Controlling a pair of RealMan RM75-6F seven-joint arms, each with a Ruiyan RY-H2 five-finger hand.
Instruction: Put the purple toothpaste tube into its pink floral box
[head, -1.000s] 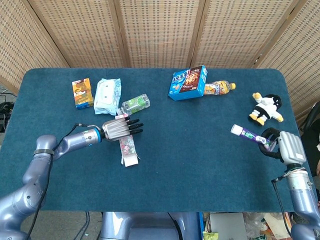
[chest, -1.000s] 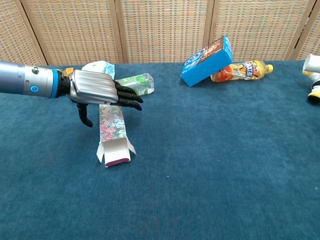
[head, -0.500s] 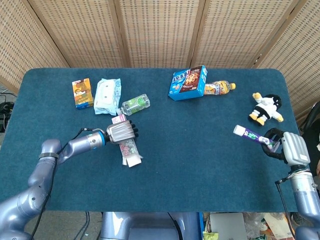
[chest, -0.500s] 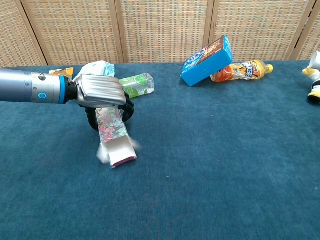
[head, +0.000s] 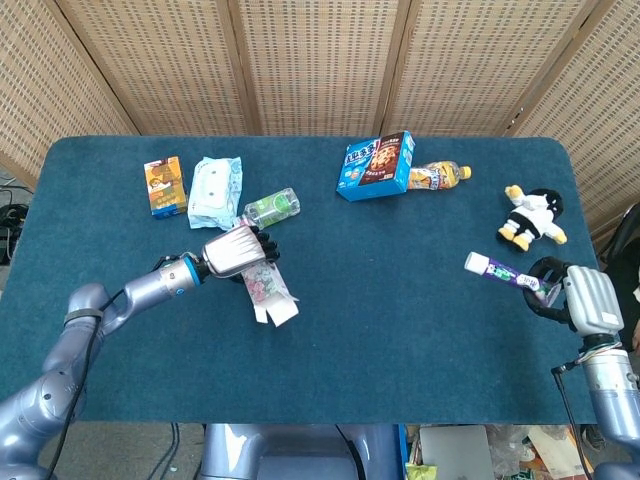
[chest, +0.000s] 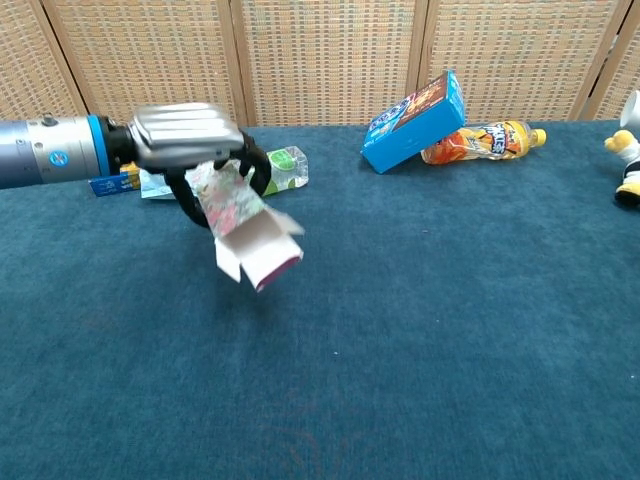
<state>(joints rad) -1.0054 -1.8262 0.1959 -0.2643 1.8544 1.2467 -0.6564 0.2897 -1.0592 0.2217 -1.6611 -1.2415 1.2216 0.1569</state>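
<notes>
My left hand (head: 238, 252) (chest: 190, 142) grips the pink floral box (head: 268, 290) (chest: 243, 224) by its closed end and holds it clear of the table, tilted, with its open flapped mouth pointing down and to the right. At the table's right edge my right hand (head: 578, 297) holds the purple toothpaste tube (head: 497, 269) by its tail, the white cap pointing left. The chest view shows only the tube's white cap at its right edge, not the right hand.
A green bottle (head: 271, 207) and a wipes pack (head: 214, 190) lie just behind the left hand, with an orange snack box (head: 163, 185) further left. A blue cookie box (head: 377, 165) and an orange bottle (head: 440, 176) sit at the back, a plush toy (head: 533, 217) at the right.
My left hand closed on the floral box and lifted it off the table, swinging its open end to the right. The right hand with the tube shifted only slightly.
</notes>
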